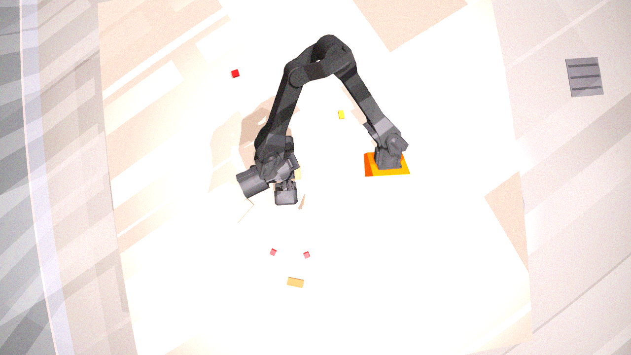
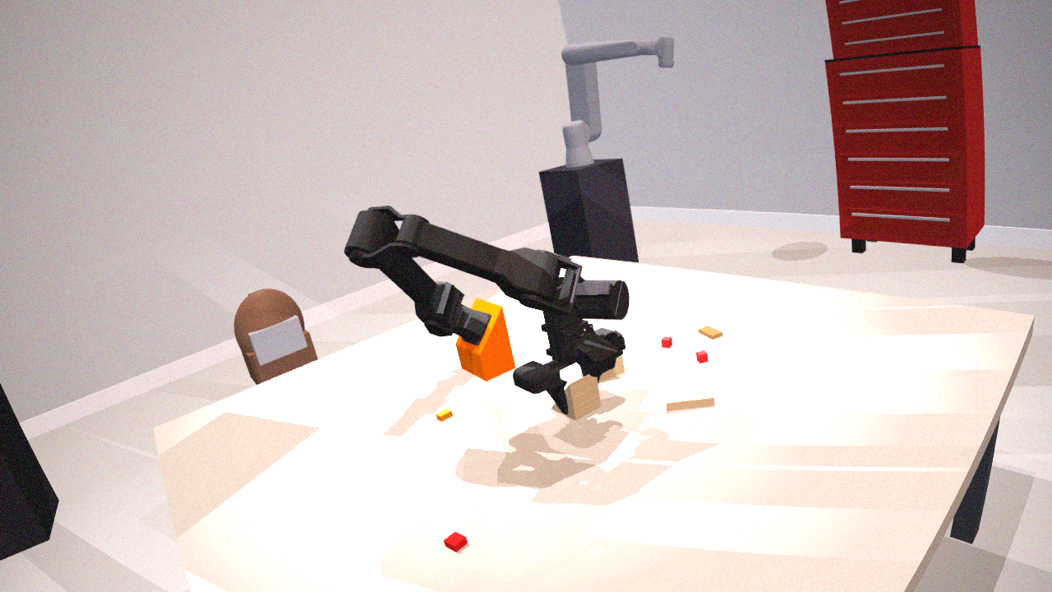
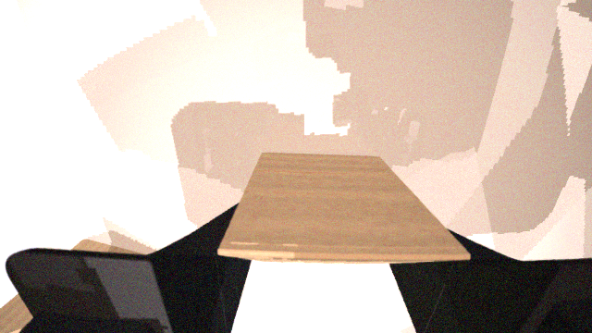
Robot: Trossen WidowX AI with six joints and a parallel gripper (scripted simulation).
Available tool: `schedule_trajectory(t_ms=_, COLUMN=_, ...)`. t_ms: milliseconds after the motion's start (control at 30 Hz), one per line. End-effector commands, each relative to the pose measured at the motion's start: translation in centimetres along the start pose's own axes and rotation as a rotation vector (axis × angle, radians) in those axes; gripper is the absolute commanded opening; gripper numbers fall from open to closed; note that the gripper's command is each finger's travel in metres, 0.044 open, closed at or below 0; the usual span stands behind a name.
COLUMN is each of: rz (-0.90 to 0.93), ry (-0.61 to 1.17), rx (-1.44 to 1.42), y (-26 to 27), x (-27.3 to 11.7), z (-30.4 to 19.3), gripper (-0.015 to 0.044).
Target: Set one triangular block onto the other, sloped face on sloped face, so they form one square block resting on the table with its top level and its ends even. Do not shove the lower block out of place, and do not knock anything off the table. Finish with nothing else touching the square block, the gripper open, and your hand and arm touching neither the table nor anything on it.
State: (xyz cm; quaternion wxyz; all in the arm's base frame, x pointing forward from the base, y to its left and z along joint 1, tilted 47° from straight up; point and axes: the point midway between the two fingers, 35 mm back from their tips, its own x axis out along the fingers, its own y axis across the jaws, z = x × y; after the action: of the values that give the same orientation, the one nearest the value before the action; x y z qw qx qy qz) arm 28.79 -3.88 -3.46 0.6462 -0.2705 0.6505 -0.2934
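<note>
A: "Wrist view, pls: what's the tool (image 1: 287, 169) (image 2: 581, 394) (image 3: 317, 203) doing?"
B: "It's gripping one triangular block (image 1: 298, 172) (image 2: 583, 397) (image 3: 342, 208), a finger pressing each side."
A: "& the 2nd block (image 2: 615, 367) (image 3: 14, 312)?"
B: "Ext. cam: it's sitting on the counter (image 1: 397, 265) (image 2: 330, 500), nearby, partly hiding behind the tool."
</note>
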Motion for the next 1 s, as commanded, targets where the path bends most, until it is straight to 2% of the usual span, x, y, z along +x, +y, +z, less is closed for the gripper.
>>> schedule_trajectory(t_ms=0, rz=0.001, ry=-0.003, rx=0.003, y=0.0, x=-0.8, z=0.1, gripper=0.0026)
schedule_trajectory(t_ms=33, rz=0.002, ry=-0.003, rx=0.003, y=0.0, x=-1.3, z=0.1, gripper=0.0000)
schedule_trajectory(t_ms=167, rz=0.003, ry=-0.002, rx=0.005, y=0.0, x=-2.9, z=0.1, gripper=0.0000)
schedule_trajectory(t_ms=400, rz=0.002, ry=-0.004, rx=-0.032, y=0.1, x=-2.8, z=0.0, gripper=0.0000)
schedule_trajectory(t_ms=967, rz=0.001, ry=-0.004, rx=-0.458, y=0.1, x=-2.7, z=0.0, gripper=0.0000)
